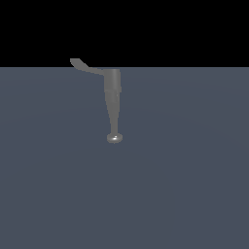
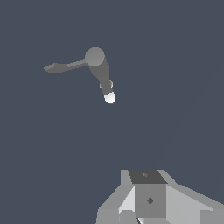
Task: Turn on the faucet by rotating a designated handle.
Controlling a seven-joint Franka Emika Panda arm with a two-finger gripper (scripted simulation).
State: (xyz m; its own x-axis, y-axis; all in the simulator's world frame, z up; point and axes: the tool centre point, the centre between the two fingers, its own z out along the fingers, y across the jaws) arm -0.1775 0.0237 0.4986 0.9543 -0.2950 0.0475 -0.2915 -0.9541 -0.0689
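Note:
The faucet is a slim grey tapered column in the middle of the exterior view, with a small shiny knob at its narrow end. The handle is a thin curved lever projecting from the wide end toward the exterior view's left. In the wrist view the faucet is seen at a slant, with the handle sticking out sideways. My gripper shows only in the wrist view, well apart from the faucet. Its fingers look pressed together with no gap and hold nothing.
A plain dark blue-grey floor lies all around the faucet. A black background fills the upper part of the exterior view. No other objects show.

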